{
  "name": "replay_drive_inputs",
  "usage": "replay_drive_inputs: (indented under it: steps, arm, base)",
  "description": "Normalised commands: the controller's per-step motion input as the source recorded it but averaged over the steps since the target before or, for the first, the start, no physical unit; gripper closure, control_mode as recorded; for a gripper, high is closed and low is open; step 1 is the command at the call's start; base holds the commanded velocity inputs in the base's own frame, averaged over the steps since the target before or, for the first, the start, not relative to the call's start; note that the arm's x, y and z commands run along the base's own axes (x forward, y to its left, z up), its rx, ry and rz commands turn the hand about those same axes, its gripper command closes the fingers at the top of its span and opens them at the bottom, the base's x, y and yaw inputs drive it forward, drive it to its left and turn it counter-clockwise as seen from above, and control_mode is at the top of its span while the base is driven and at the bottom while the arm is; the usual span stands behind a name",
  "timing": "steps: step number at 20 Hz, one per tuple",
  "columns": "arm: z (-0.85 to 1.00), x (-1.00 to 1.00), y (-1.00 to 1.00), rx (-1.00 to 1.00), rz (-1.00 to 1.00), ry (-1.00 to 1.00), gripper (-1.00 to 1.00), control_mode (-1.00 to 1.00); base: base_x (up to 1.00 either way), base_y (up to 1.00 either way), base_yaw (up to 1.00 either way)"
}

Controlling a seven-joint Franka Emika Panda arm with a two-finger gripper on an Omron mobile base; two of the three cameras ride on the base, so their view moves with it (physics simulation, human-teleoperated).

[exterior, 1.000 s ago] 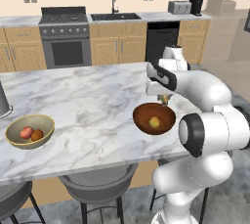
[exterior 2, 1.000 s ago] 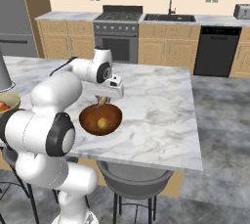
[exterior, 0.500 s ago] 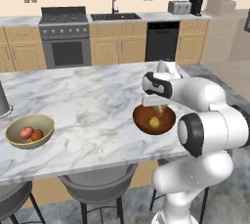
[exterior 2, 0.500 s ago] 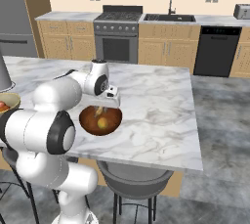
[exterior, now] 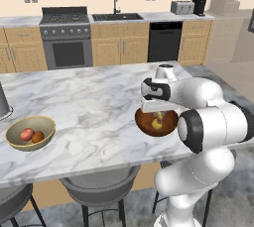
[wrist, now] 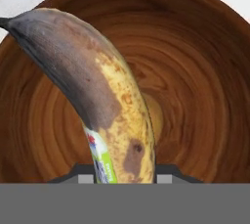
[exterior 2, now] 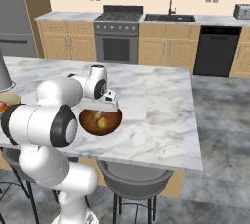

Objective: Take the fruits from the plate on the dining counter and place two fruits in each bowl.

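Gripper closed on banana – low inside dark reddish-brown bowl, rim all around – near counter edge

Home kitchen. Steel stove set among tan cabinets along the back wall; sink, black dishwasher and toaster to its right. Marble worktop in front of the stove, stools under its edge.

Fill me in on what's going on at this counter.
The arm's gripper holds a banana over the dark reddish-brown bowl, where a yellow-green fruit already lies. Farther along the dining counter, the tan-yellow bowl has a red fruit and an orange one in it.
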Motion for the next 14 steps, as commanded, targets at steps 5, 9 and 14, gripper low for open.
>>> replay_drive_inputs:
  steps: [5,9,14]
  arm:
    - [-0.16,0.31,0.0,0.0,0.0,0.0,1.0,-1.0]
    - [-0.24,0.19,0.0,0.0,0.0,0.0,1.0,-1.0]
    - [-0.06,0.0,0.0,0.0,0.0,0.03,1.0,-1.0]
  base:
    - [0.0,0.0,0.0]
    - [0.0,0.0,0.0]
    - [0.0,0.0,0.0]
